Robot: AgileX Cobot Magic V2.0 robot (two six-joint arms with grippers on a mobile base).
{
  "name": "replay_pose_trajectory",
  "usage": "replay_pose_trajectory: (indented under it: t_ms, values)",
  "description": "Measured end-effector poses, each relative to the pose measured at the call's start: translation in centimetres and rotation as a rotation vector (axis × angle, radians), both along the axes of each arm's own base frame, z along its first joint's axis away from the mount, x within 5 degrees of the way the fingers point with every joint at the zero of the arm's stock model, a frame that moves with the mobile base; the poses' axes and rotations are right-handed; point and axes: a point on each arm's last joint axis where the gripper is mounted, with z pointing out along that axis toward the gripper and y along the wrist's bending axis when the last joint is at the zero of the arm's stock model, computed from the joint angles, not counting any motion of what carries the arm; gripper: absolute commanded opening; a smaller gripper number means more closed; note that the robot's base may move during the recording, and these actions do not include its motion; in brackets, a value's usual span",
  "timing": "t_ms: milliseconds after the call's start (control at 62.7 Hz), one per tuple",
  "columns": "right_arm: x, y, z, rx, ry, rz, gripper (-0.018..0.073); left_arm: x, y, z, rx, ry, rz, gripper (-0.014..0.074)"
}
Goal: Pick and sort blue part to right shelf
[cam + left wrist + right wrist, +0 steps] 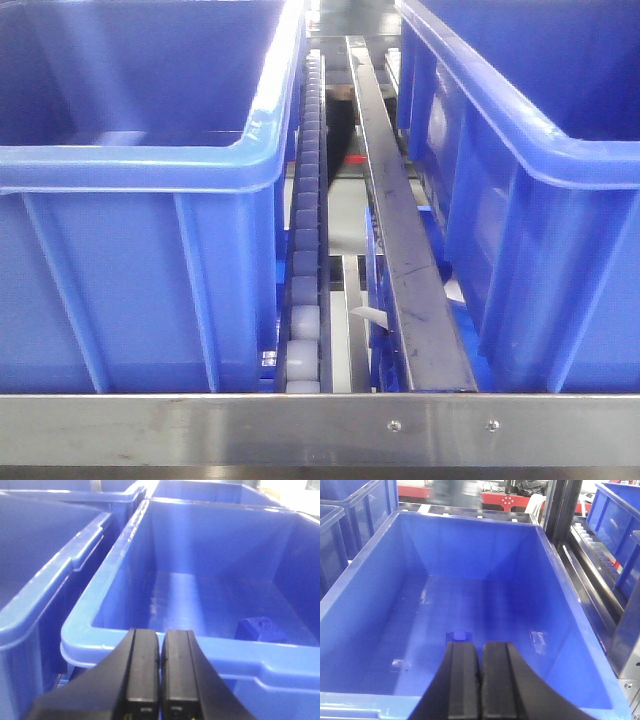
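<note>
blue bin [370,630] floor | blue part [459,635] just beyond right gripper [480,680] (jaws together)

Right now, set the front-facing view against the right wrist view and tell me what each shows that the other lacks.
Only the front-facing view shows the steel front bar with its screws, the pale roller track and the dark rail between two bins seen from outside.

Only the right wrist view shows the right gripper, fingers together, above a bin's inside, where a small blue part lies on the floor just ahead of the fingertips, and a red structure behind.

Both show large blue bins and the grey rack.
</note>
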Motion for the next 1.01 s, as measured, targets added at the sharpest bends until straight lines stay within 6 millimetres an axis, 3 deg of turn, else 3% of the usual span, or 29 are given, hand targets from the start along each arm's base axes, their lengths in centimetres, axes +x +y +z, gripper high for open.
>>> replay_pose_trajectory:
  t_ms: [734,846,1005]
  values:
    - [0.1,0.0,-0.2,-0.001,-0.002,0.001,0.0065,0.0,0.0,0.0,0.000,0.000,0.000,0.0124]
    - [1.2,0.2,-1.9,0.009,0.005,0.018,0.0065,0.0,0.0,0.0,0.000,0.000,0.000,0.0124]
    - [3.5,0.7,-6.8,0.053,0.022,0.047,0.0065,0.0,0.0,0.0,0.000,0.000,0.000,0.0124]
